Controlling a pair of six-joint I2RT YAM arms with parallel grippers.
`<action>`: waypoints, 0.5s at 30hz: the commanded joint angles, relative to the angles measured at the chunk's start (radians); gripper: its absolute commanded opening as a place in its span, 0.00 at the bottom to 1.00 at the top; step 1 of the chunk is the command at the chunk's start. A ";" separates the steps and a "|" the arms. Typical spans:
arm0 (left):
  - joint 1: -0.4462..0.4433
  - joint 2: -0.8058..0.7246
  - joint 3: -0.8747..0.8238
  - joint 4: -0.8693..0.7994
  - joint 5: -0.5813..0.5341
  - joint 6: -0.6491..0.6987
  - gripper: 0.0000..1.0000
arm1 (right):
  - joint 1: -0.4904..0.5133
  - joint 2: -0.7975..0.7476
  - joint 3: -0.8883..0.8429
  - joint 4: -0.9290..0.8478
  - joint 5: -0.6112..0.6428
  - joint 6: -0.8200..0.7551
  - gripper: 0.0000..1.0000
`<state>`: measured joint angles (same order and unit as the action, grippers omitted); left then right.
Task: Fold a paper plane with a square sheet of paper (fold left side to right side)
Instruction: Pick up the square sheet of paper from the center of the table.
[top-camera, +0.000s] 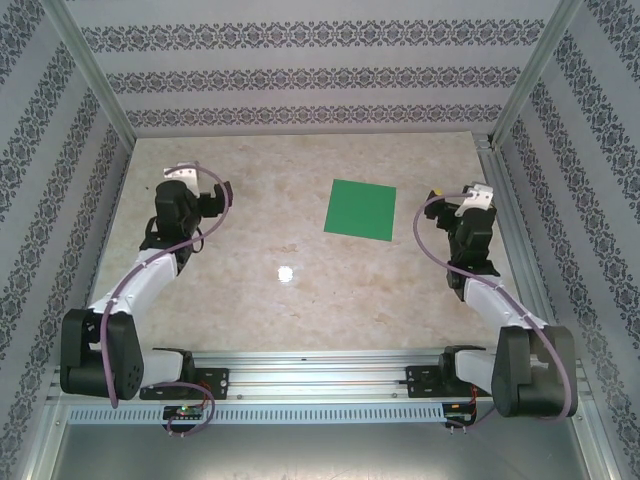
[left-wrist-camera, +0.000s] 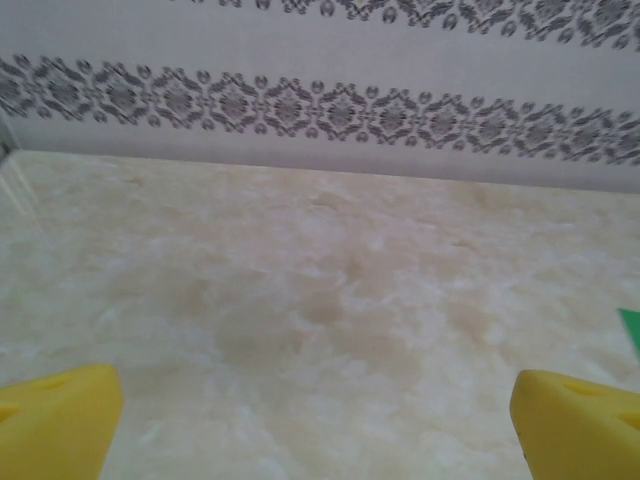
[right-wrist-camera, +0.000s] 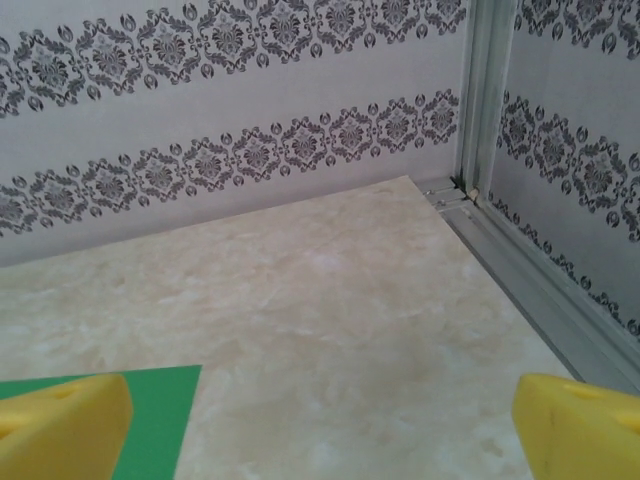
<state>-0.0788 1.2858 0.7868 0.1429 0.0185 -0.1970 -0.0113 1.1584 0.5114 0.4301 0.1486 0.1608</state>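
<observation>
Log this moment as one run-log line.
paper sheet: flat, unfolded | left gripper: open, empty | right gripper: open, empty | fold: not started

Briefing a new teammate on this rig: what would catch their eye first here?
The bright green paper lies flat and unfolded on the pale marbled table, right of centre. The right end effector is open near its right edge; the left end effector, also open, sits farther off at the left. Ornate patterned walls enclose the table.
</observation>
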 joint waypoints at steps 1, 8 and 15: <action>-0.012 0.038 0.040 -0.257 0.230 -0.217 1.00 | 0.030 -0.012 0.104 -0.339 -0.066 0.134 0.98; -0.237 0.291 0.253 -0.289 0.463 -0.280 0.94 | 0.111 0.289 0.424 -0.652 -0.144 0.200 0.98; -0.433 0.569 0.510 -0.310 0.528 -0.288 0.88 | 0.123 0.655 0.723 -0.728 -0.219 0.230 0.98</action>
<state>-0.4717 1.7939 1.2201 -0.1261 0.4759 -0.4564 0.1078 1.7248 1.1492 -0.2047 -0.0208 0.3553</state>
